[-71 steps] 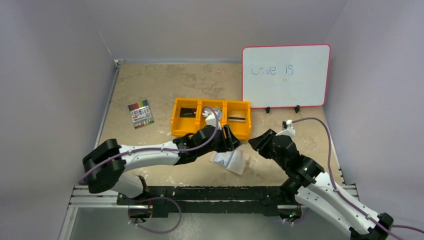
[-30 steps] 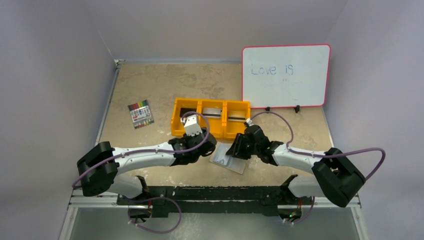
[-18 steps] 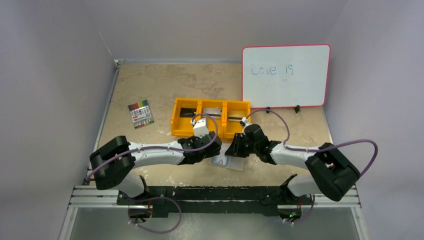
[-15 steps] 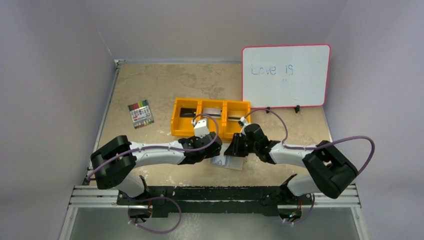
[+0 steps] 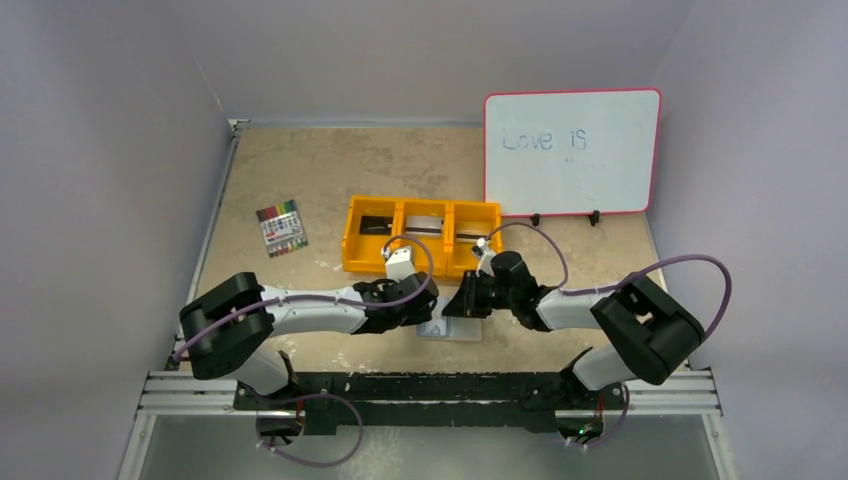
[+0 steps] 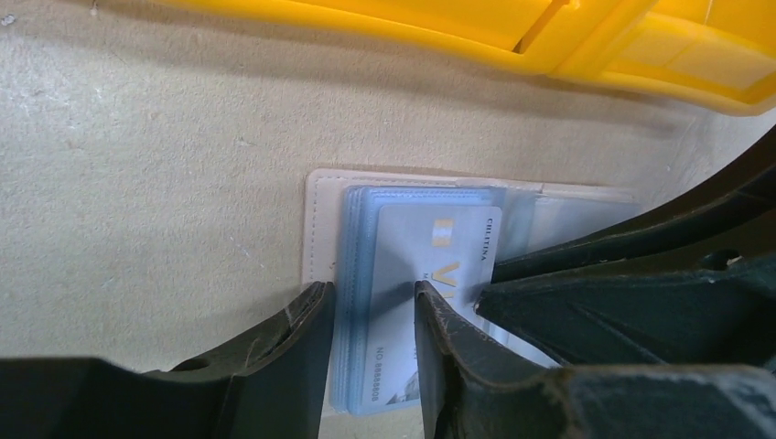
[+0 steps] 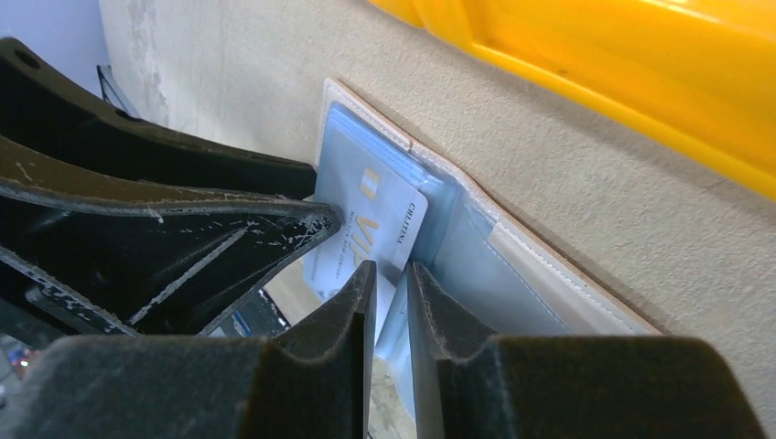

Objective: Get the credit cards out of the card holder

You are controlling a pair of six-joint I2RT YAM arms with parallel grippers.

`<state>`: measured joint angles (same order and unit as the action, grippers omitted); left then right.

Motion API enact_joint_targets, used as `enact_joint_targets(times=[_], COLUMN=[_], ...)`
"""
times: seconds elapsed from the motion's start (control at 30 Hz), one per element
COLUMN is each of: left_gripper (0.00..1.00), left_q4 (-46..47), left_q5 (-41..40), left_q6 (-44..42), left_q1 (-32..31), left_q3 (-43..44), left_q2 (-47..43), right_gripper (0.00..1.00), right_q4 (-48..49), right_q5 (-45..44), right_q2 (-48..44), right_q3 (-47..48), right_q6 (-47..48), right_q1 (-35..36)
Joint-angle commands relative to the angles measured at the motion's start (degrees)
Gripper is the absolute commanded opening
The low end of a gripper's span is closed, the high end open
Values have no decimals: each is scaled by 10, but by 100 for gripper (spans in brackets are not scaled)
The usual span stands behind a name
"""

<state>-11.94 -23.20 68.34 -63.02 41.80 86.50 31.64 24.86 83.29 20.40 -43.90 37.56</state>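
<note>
Right tool (image 7: 389, 271) nearer, cards (image 6: 430, 265) in card holder (image 6: 320, 219)

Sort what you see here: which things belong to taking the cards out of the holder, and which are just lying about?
Part of the job: card holder, credit card, left gripper, right gripper.
Lying about: orange tray, marker pack, whiteboard.

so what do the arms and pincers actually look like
Both arms are alike: the left arm and right arm have white links between bulky black joints, each trailed by a looping purple cable. A small white camera block sits on the left wrist. The left pincer and right pincer have black tapered fingers, scuffed pale at the tips.
</note>
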Motion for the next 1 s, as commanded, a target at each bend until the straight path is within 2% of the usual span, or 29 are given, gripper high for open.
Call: enact_joint_targets(times=[0.0,0.13,0.23,0.43,0.67,0.97], left_gripper=[35,26,19,12,1,0], left_q4=[16,25,17,29,2,-21], left_q5=[23,38,38,53,38,-3], left_q6=[-4,-8,-12,-17,-19,-11], left_q1=[-1,-2,-4,-8,-16,-16], left_q3=[19,24,30,41,53,43], left_q2=[19,34,44,67,73,42], right_gripper=[20,19,20,20,1,0], right_q4=[29,84,7,36,66,14], right_q5=[-4,-2,-50,-30,-29,-44], right_q2=[14,24,4,-4,1,-80], right_q3=[-1,-31,-20,-23,-23,-38], right_q6=[-63,-128,-133,-132,-161,-149], right_q1=[-4,-4,-4,-4,-4,-4])
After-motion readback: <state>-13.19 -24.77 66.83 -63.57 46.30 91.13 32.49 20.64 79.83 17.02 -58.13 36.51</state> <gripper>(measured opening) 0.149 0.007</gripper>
